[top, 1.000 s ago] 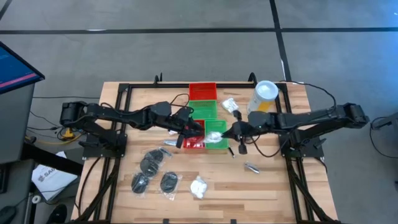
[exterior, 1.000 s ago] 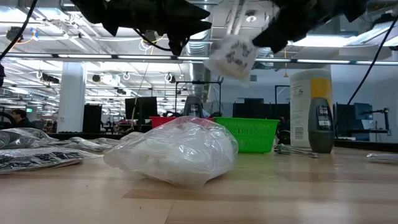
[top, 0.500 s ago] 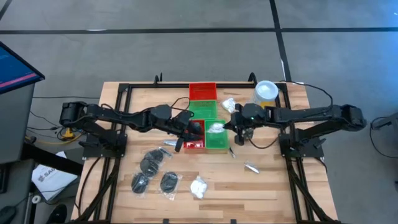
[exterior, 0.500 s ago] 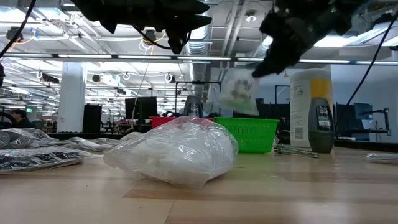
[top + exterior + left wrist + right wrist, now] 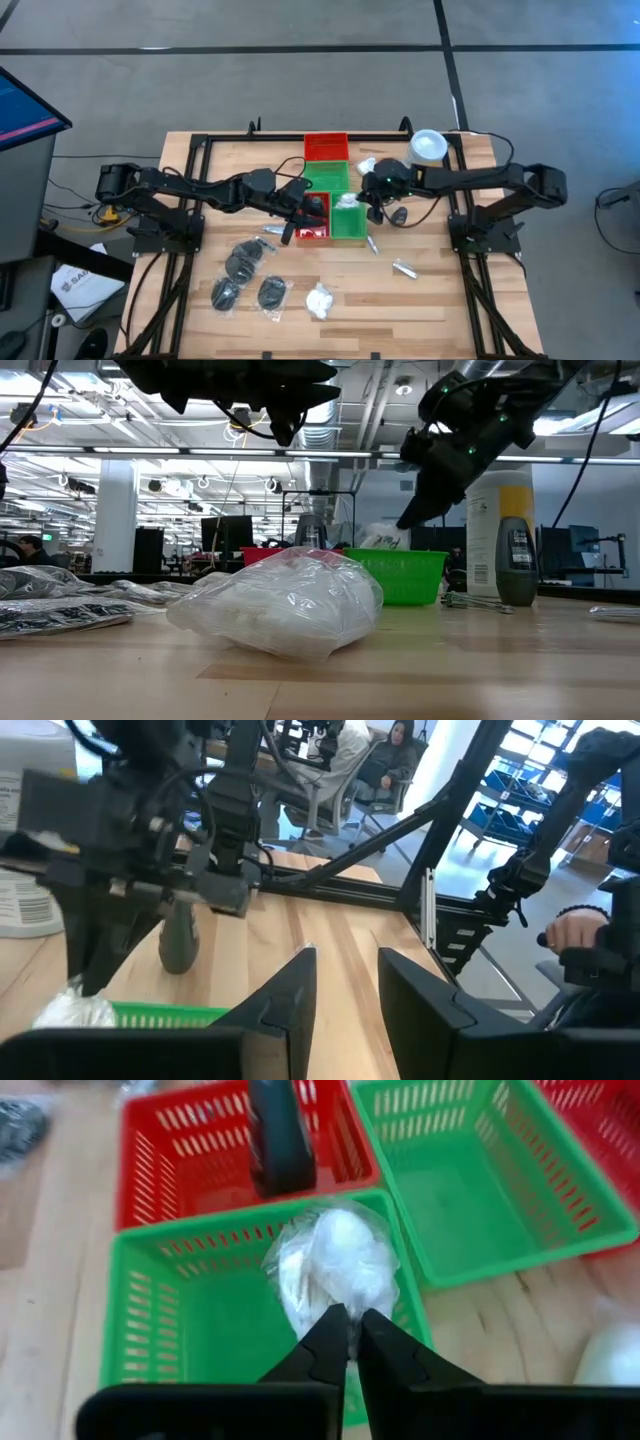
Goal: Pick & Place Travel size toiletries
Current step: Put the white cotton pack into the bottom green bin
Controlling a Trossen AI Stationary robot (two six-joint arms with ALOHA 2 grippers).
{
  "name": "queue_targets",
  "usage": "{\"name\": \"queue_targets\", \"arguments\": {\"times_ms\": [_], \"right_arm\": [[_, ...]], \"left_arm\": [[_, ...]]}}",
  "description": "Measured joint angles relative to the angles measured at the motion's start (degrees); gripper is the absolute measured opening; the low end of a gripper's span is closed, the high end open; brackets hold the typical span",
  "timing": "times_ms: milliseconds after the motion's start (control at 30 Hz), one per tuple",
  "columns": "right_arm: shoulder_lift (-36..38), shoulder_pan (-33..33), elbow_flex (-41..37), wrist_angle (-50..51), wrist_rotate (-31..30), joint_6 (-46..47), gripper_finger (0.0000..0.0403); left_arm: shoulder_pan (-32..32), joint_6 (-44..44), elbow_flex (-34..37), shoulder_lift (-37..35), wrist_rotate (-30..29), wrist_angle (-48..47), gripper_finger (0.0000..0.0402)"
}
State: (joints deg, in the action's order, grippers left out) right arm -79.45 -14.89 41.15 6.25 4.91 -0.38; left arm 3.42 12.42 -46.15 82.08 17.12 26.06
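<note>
Placement step: your right end effector (image 5: 347,1342), fingers nearly together, holds the clear-plastic packet of white puffs (image 5: 335,1268) just over the green slatted tray (image 5: 175,1320) at frame centre. Next, release it, withdraw upward and select another packet from the surface.

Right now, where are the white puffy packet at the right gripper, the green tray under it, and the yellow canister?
White puffy packet (image 5: 335,1270), right wrist view, middle of the clear bag.
Green tray (image 5: 185,1335), right wrist view, bare floor beside the packet.
Yellow canister (image 5: 427,147), high view, its white lid.
</note>
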Motion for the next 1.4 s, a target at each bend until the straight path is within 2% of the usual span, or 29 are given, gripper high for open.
{"name": "queue_targets", "arguments": {"times_ms": [200, 567, 767, 933, 1100, 1400], "right_arm": [[-3.63, -0.18, 0.00, -3.14, 0.00, 0.43, 0.0063], [-0.34, 0.27, 0.02, -3.33, -0.07, -0.54, 0.0180], [-0.41, 0.06, 0.02, -3.05, -0.31, -0.22, 0.0224], [-0.38, -1.06, 0.02, -2.53, -0.57, -0.22, 0.0231], [-0.38, -2.64, 0.02, 0.19, -6.62, -0.09, 0.0221], [-0.42, -5.98, 0.02, 1.80, -9.37, 1.27, 0.0201]], "left_arm": [[0.02, -0.04, 0.00, 0.02, 0.00, -0.07, 0.0100], [0.02, -0.13, 0.02, 0.02, 0.00, -0.20, 0.0100], [0.02, -0.13, 0.02, 0.02, 0.00, -0.26, 0.0100], [0.02, -0.13, 0.02, 0.02, 0.00, -0.26, 0.0100], [0.02, -0.13, 0.02, 0.02, 0.00, -0.31, 0.0100], [0.02, -0.13, 0.02, 0.02, -0.02, -0.20, 0.0100]]}}
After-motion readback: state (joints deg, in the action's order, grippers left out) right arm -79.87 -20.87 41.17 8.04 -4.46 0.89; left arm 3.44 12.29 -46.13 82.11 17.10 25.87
